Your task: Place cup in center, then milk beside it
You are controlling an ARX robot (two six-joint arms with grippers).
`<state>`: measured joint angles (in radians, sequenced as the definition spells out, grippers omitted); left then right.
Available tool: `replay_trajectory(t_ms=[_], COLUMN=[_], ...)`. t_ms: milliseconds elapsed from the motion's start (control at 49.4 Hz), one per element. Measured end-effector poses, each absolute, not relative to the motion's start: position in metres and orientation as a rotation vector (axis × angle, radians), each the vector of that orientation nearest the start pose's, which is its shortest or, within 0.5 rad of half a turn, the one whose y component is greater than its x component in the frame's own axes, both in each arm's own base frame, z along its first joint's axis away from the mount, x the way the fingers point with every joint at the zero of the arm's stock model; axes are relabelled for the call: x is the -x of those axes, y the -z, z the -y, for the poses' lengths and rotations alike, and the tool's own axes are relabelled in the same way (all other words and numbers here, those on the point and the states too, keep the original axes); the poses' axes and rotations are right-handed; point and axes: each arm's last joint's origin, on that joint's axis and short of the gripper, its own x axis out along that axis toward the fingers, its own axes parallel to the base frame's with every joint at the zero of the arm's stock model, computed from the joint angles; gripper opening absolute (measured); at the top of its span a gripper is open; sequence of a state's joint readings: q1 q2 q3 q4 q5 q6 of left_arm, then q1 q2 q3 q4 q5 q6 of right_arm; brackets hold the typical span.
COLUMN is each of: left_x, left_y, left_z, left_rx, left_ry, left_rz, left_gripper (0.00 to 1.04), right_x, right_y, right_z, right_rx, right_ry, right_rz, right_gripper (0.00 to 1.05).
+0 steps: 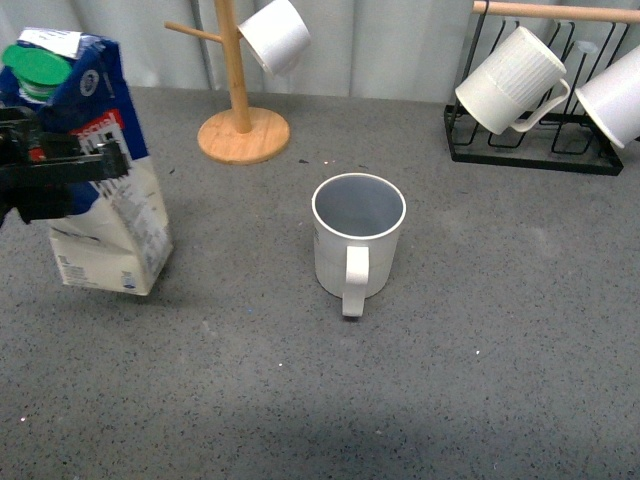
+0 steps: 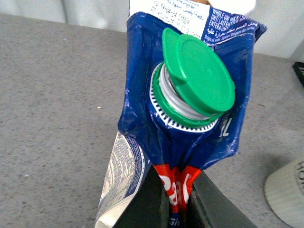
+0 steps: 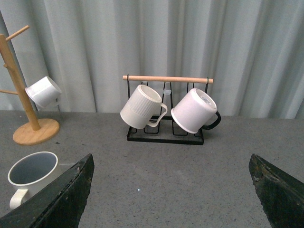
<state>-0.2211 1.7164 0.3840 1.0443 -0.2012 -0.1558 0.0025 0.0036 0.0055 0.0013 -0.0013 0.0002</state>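
Milk (image 1: 118, 232) tilted within left gripper (image 1: 62, 168), left of cup (image 1: 358, 240).

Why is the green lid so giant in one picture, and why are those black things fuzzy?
Left wrist view: the camera is very close to the green lid, so it looks huge. Right wrist view: the black fingers are near the lens, dark and soft-edged; the mugs behind are sharp. Front view: soft, even light, faint shadows.

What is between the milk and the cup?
Nothing. In the front view, only bare grey table lies between the milk and the cup.
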Motion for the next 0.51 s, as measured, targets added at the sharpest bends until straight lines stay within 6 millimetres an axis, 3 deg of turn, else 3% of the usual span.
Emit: replay_trajectory(t_ms=[344, 506], left_x=[-0.266, -0.269], left_y=[-0.111, -0.109], left_z=[0.099, 0.106], left_rx=[0.139, 0.167], left_ry=[0.068, 0.072], left_rz=[-0.295, -0.292], left_gripper=[0.04, 0.04], right_x=[-0.098, -0.098], right_y=[-0.165, -0.165], right_z=[0.000, 0.000], right_rx=[0.000, 0.000], right_ry=[-0.004, -0.004], right_rz=[0.003, 0.003], right_gripper=[0.95, 0.95])
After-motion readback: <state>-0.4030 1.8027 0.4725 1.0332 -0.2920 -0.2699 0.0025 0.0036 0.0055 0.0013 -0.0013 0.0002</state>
